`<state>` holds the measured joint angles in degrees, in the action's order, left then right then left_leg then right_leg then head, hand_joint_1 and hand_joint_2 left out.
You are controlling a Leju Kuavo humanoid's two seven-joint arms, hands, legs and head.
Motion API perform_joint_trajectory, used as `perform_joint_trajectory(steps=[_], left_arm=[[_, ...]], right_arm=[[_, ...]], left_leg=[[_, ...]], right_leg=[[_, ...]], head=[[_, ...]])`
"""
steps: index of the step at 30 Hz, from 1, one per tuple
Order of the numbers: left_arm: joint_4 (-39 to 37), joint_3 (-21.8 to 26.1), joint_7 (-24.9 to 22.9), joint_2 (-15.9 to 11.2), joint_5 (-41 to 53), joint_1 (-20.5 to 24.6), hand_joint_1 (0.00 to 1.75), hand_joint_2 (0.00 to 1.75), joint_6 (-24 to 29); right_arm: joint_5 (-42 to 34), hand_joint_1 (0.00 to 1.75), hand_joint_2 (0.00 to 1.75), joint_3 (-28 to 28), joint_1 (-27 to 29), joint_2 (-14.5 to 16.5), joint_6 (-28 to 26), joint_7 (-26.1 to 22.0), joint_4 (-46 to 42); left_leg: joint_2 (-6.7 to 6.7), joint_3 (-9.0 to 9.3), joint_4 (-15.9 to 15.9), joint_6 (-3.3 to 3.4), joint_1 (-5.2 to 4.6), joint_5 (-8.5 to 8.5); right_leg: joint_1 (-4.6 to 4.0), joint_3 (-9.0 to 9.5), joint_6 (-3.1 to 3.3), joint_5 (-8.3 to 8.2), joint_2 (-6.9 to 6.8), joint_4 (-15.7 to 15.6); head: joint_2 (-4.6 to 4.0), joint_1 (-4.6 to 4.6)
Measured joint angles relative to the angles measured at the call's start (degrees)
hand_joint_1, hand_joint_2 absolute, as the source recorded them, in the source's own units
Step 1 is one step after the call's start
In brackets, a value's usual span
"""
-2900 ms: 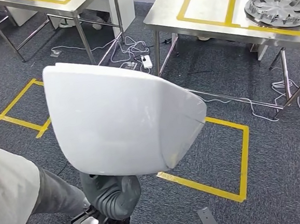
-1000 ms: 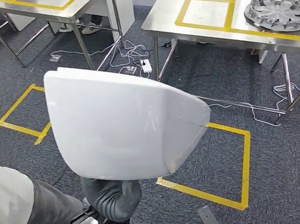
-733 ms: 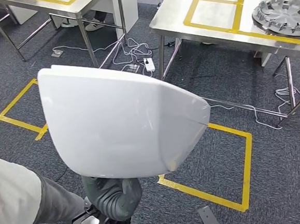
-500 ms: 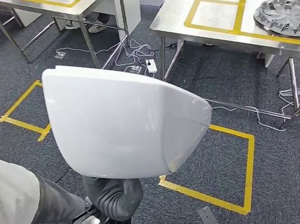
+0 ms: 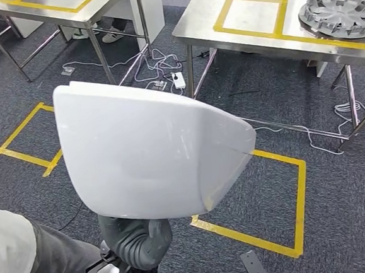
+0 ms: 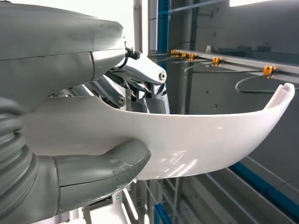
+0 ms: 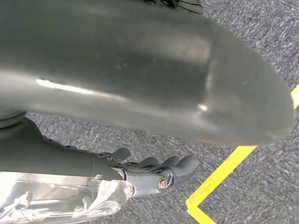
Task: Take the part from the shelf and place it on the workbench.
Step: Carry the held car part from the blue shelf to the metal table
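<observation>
– Carrying it now? Where's the part [image 5: 143, 152]?

– Up in front of the robot, over the carpet; left hand [image 5: 136, 241] grips its near edge, thumb under, fingers [image 6: 141, 77] over. So pickup's done, I'd say.

– Right hand [image 7: 155, 175]?

– Hangs by the floor, fingers loosely curled, holding nothing.

– What's left?

– Reaching the workbench [image 5: 258, 32], far right, w/ yellow tape squares, & setting it down.
</observation>
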<state>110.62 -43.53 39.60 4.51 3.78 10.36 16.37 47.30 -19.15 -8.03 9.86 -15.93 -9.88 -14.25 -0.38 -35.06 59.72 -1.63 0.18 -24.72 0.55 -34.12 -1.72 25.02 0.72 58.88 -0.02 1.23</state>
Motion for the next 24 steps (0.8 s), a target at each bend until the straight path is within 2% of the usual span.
perform_joint_trajectory(steps=[2, 4, 5, 7, 9, 10, 11, 12, 14, 15, 16, 19, 21, 22, 24], left_arm=[[0.0, 0.0, 0.0, 0.0, 0.0, 0.0, 1.75, 1.75, 0.0], [0.0, 0.0, 0.0, 0.0, 0.0, 0.0, 1.75, 1.75, 0.0], [0.0, 0.0, 0.0, 0.1, 0.0, 0.0, 1.75, 1.75, 0.0], [0.0, 0.0, 0.0, 0.1, 0.0, 0.0, 1.75, 1.75, 0.0], [0.0, 0.0, 0.0, 0.1, 0.0, 0.0, 1.75, 1.75, 0.0], [0.0, 0.0, 0.0, 0.1, 0.0, 0.0, 1.75, 1.75, 0.0], [0.0, 0.0, 0.0, 0.1, 0.0, 0.0, 1.75, 1.75, 0.0], [0.0, 0.0, 0.0, 0.1, 0.0, 0.0, 1.75, 1.75, 0.0], [0.0, 0.0, 0.0, 0.1, 0.0, 0.0, 1.75, 1.75, 0.0], [0.0, 0.0, 0.0, 0.1, 0.0, 0.0, 1.75, 1.75, 0.0], [0.0, 0.0, 0.0, 0.1, 0.0, 0.0, 1.75, 1.75, 0.0], [0.0, 0.0, 0.0, 0.1, 0.0, 0.0, 1.75, 1.75, 0.0], [0.0, 0.0, 0.0, 0.1, 0.0, 0.0, 1.75, 1.75, 0.0], [0.0, 0.0, 0.0, 0.1, 0.0, 0.0, 1.75, 1.75, 0.0], [0.0, 0.0, 0.0, 0.0, 0.0, 0.0, 1.75, 1.75, 0.0]], right_arm=[[0.0, 0.0, 0.0, 0.0, 0.0, 0.0, 0.0, 0.0, 0.0], [0.0, 0.0, 0.0, 0.0, 0.0, 0.0, 0.0, 0.0, 0.0], [0.0, 0.0, 0.0, 0.0, 0.0, 0.0, 0.0, 0.0, 0.0], [0.0, 0.0, 0.0, 0.0, 0.0, 0.0, 0.0, 0.0, 0.0], [0.0, 0.0, 0.0, 0.0, 0.0, 0.0, 0.0, 0.0, 0.0], [0.0, 0.0, 0.0, 0.0, 0.1, 0.0, 0.0, 0.0, 0.0], [0.0, 0.0, 0.0, 0.0, 0.1, 0.0, 0.0, 0.0, 0.0], [0.0, 0.0, 0.0, 0.0, 0.1, 0.0, 0.0, 0.0, 0.0], [0.0, 0.0, 0.0, 0.0, 0.0, 0.0, 0.0, 0.0, 0.0], [0.0, 0.0, 0.0, 0.0, -0.1, 0.0, 0.0, 0.0, 0.0], [0.0, 0.0, 0.0, 0.0, -0.1, 0.0, 0.0, 0.0, 0.0], [0.0, 0.0, 0.0, 0.0, 0.0, 0.0, 0.0, 0.0, 0.0], [0.0, 0.0, 0.0, 0.0, 0.0, 0.0, 0.0, 0.0, 0.0], [0.0, 0.0, 0.0, 0.0, -0.1, 0.0, 0.0, 0.0, 0.0], [0.0, 0.0, 0.0, 0.0, 0.0, 0.0, 0.0, 0.0, 0.0]], left_leg=[[-0.08, 0.87, -2.2, 0.52, -0.12, 0.08], [-0.21, 0.82, -2.3, 1.18, -0.07, 0.24], [-0.2, 0.91, -2.5, 1.52, 0.02, 0.32], [-0.15, 1.06, -2.6, 1.99, 0.17, 0.39], [-0.14, 1.07, -2.6, 2.18, 0.15, 0.33], [-0.14, 1.1, -2.6, 2.21, 0.14, 0.31], [-0.15, 1.17, -2.6, 2.21, 0.14, 0.27], [-0.17, 1.3, -2.6, 2.16, 0.16, 0.21], [-0.23, 1.61, -2.5, 1.8, 0.11, -0.01], [-0.26, 1.67, -2.5, 1.52, 0.01, -0.12], [-0.29, 1.68, -2.4, 1.25, -0.1, -0.15], [-0.3, 1.66, -2.5, 0.43, -0.1, -0.15], [-0.24, 0.79, -0.5, -0.19, -0.02, -1.75], [-0.2, -0.48, 2.2, -0.45, -0.01, -3.38], [-0.18, -4.23, 9.8, -0.75, 0.02, -6.9]], right_leg=[[-0.17, -0.07, -0.68, -0.01, -0.01, -0.1], [-0.03, -0.04, -1.34, 0.04, -0.07, -0.2], [0.02, -0.43, -1.66, 0.68, -0.12, 0.7], [0.07, -2.88, -2.11, 3.59, -0.2, 5.9], [0.07, -6.59, -2.36, 6.82, -0.22, 13.6], [0.06, -7.75, -2.43, 7.25, -0.23, 15.8], [0.08, -7.87, -2.45, 6.54, -0.23, 15.8], [0.11, -6.8, -2.44, 4.81, -0.24, 13.4], [0.15, -2.76, -2.41, 1.08, -0.25, 5.3], [0.18, -1.17, -2.19, 0.05, -0.18, 2.2], [0.16, -0.29, -1.89, -0.29, -0.09, 0.4], [0.04, -0.22, -0.59, -0.29, 0.06, 0.0], [0.18, -0.19, 0.14, -0.39, 0.01, -0.1], [0.24, -0.19, 0.38, -0.41, -0.04, -0.1], [0.22, -0.26, 0.63, -0.37, -0.15, -0.1]], head=[[0.0, -0.03], [0.0, -0.09], [0.0, -0.23], [0.0, -0.51], [0.0, -0.65], [0.0, -0.67], [0.0, -0.69], [0.0, -0.69], [0.0, -0.72], [0.0, -0.71], [0.0, -0.69], [0.0, -0.62], [0.0, -0.35], [0.0, -0.18], [0.0, 0.06]])
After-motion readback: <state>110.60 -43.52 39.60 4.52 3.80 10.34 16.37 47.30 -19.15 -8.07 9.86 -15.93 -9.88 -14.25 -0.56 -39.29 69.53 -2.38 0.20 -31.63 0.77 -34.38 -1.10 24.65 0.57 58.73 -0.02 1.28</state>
